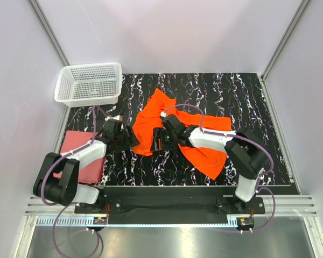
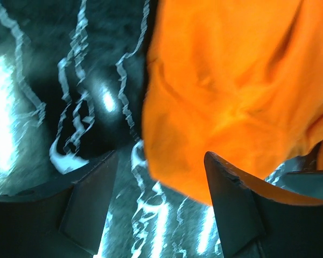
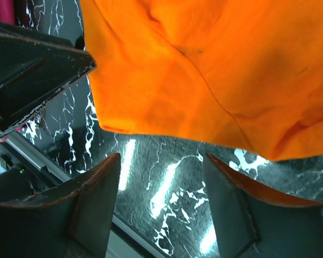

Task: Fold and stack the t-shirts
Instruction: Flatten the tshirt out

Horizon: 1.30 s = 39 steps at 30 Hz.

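Left gripper (image 2: 160,212) and right gripper (image 3: 161,212) both gape wide, holding nothing. We see them flanking the orange shirt's (image 1: 151,121) near corner on the table (image 1: 253,97); pink-red shirt (image 1: 82,156) lies at its left edge.

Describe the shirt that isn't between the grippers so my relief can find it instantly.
On the black marbled table, look to the near-left edge, beneath the left arm. The pink-red t-shirt lies there, a flat rectangle partly covered by that arm. Unlike the rumpled bright orange t-shirt mid-table and the white mesh basket behind it, it is dusty pink and squared.
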{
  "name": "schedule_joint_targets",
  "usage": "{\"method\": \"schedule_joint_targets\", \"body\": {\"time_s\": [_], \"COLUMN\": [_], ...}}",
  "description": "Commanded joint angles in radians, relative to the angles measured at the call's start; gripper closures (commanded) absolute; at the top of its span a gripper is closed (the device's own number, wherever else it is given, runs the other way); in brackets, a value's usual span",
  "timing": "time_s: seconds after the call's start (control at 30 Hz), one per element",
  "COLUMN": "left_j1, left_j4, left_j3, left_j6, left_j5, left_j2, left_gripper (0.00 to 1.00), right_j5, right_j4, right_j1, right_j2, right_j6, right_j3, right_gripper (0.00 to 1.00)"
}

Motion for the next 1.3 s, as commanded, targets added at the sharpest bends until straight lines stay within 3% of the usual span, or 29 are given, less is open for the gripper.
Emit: {"method": "schedule_joint_targets", "body": {"time_s": [0.0, 0.13, 0.27, 0.4, 0.47, 0.63, 0.7, 0.73, 0.77, 1.13, 1.27], "left_j1": [0.008, 0.014, 0.019, 0.019, 0.017, 0.017, 0.019, 0.017, 0.019, 0.017, 0.016], "left_j4": [0.070, 0.087, 0.093, 0.086, 0.075, 0.020, -0.011, -0.019, -0.035, -0.236, -0.252], "left_j3": [0.018, 0.026, 0.029, 0.022, 0.019, 0.009, 0.004, 0.000, -0.004, -0.033, -0.030], "left_j6": [-0.009, -0.010, -0.007, 0.001, 0.005, 0.027, 0.031, 0.033, 0.031, -0.013, -0.038], "left_j5": [0.055, 0.075, 0.082, 0.079, 0.079, 0.072, 0.070, 0.075, 0.078, 0.171, 0.141], "left_j2": [0.063, 0.101, 0.094, 0.052, 0.019, -0.087, -0.154, -0.179, -0.201, -0.534, -0.560], "left_gripper": [0.27, 0.33, 0.51, 0.69, 0.83, 0.99, 1.00, 1.00, 1.00, 1.00, 1.00], "right_j5": [0.029, 0.042, 0.081, 0.128, 0.154, 0.188, 0.188, 0.188, 0.188, 0.043, 0.012], "right_j4": [0.066, 0.071, 0.073, 0.079, 0.080, 0.079, 0.077, 0.077, 0.077, 0.007, -0.033], "right_j1": [0.004, 0.004, 0.004, 0.004, 0.004, 0.003, 0.003, 0.003, 0.003, 0.003, 0.000], "right_j2": [0.018, 0.049, 0.084, 0.093, 0.090, 0.066, 0.050, 0.029, 0.015, -0.366, -0.387], "right_j6": [0.035, 0.052, 0.069, 0.083, 0.080, 0.046, 0.014, 0.000, -0.014, -0.057, -0.049], "right_j3": [-0.005, 0.006, 0.026, 0.029, 0.029, 0.015, 0.002, -0.005, -0.023, -0.255, -0.238], "right_gripper": [0.29, 0.27, 0.27, 0.36, 0.41, 0.69, 0.80, 0.96, 1.00, 1.00, 1.00]}}
